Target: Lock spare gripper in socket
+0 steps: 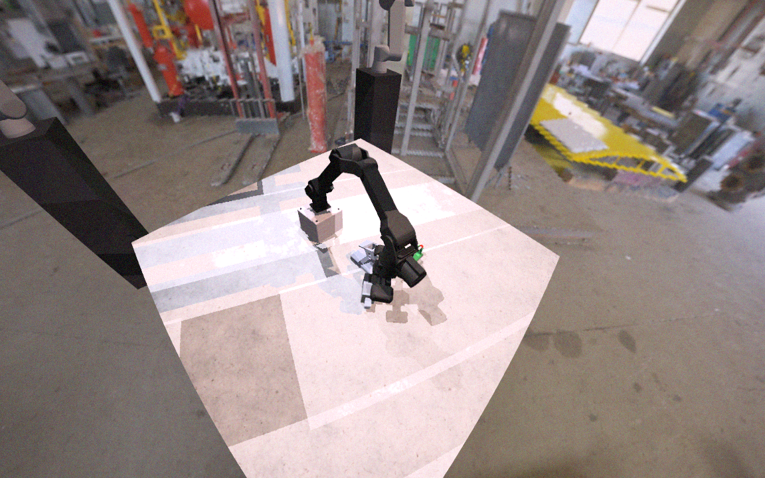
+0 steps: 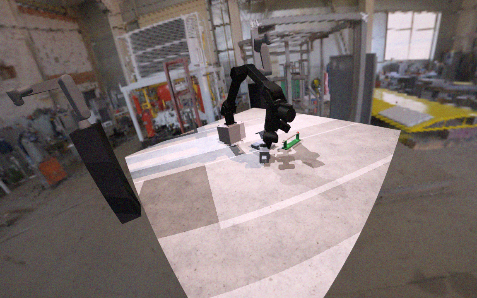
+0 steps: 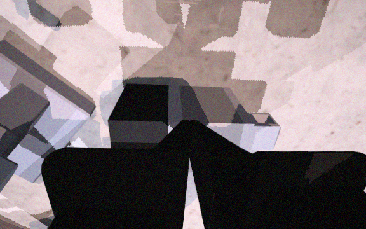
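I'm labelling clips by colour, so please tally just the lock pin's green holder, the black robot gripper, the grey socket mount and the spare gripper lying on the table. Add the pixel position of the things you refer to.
Green: 1, the pin holder (image 1: 418,255) (image 2: 291,143)
Black: 1, the robot's gripper (image 3: 188,128)
Grey: 1, the socket mount (image 1: 359,257) (image 2: 257,145)
Grey and black: 1, the spare gripper (image 1: 366,297) (image 2: 264,152)
Total: 4

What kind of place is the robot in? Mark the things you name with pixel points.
Probably a workshop or factory hall. You can see a big yellow metal frame (image 1: 623,159) (image 2: 451,120), a tall grey post (image 1: 512,101) (image 2: 362,70) and a bare concrete floor (image 1: 641,386) (image 2: 436,241).
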Action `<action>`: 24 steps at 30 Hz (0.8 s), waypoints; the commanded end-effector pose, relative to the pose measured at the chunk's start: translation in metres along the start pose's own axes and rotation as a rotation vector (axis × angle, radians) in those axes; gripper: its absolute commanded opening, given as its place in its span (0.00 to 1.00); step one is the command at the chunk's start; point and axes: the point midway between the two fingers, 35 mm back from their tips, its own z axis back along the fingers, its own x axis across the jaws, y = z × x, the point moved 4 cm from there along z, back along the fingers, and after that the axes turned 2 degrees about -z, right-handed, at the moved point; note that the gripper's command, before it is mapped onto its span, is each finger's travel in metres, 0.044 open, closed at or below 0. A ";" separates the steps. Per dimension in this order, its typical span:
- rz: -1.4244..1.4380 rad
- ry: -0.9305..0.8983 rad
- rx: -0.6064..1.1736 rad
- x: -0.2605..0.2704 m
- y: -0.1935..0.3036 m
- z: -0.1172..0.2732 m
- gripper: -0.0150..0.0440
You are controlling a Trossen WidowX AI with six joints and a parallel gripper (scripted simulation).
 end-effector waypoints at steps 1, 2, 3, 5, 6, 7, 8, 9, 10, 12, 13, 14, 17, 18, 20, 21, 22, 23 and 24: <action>-0.003 -0.006 0.000 0.000 -0.003 -0.003 0.25; -0.003 -0.006 0.000 0.000 -0.003 -0.003 0.25; -0.003 -0.006 0.000 0.000 -0.004 -0.003 0.25; -0.003 -0.006 0.000 0.000 -0.004 -0.002 0.25; -0.003 -0.006 0.000 0.000 -0.005 -0.002 0.25; -0.003 -0.006 0.000 0.000 -0.005 -0.002 0.25; -0.003 -0.006 -0.001 0.000 -0.005 -0.002 0.25; -0.003 -0.006 -0.001 0.000 -0.005 -0.002 0.25; -0.003 -0.006 -0.001 0.000 -0.006 -0.002 0.25; -0.003 -0.006 -0.001 0.000 -0.006 -0.002 0.25; -0.003 -0.006 -0.001 0.000 -0.007 -0.002 0.25; -0.003 -0.006 -0.001 0.000 -0.007 -0.002 0.25; -0.003 -0.006 -0.001 0.001 -0.008 -0.002 0.25; -0.003 -0.006 -0.001 0.001 -0.008 -0.002 0.25; -0.003 -0.006 -0.001 0.001 -0.008 -0.002 0.25; -0.003 -0.006 -0.001 0.001 -0.008 -0.002 0.25; -0.003 -0.006 -0.001 0.001 -0.009 -0.002 0.25; -0.003 -0.006 -0.001 0.001 -0.009 -0.002 0.25; -0.003 -0.006 -0.001 0.001 -0.009 -0.002 0.25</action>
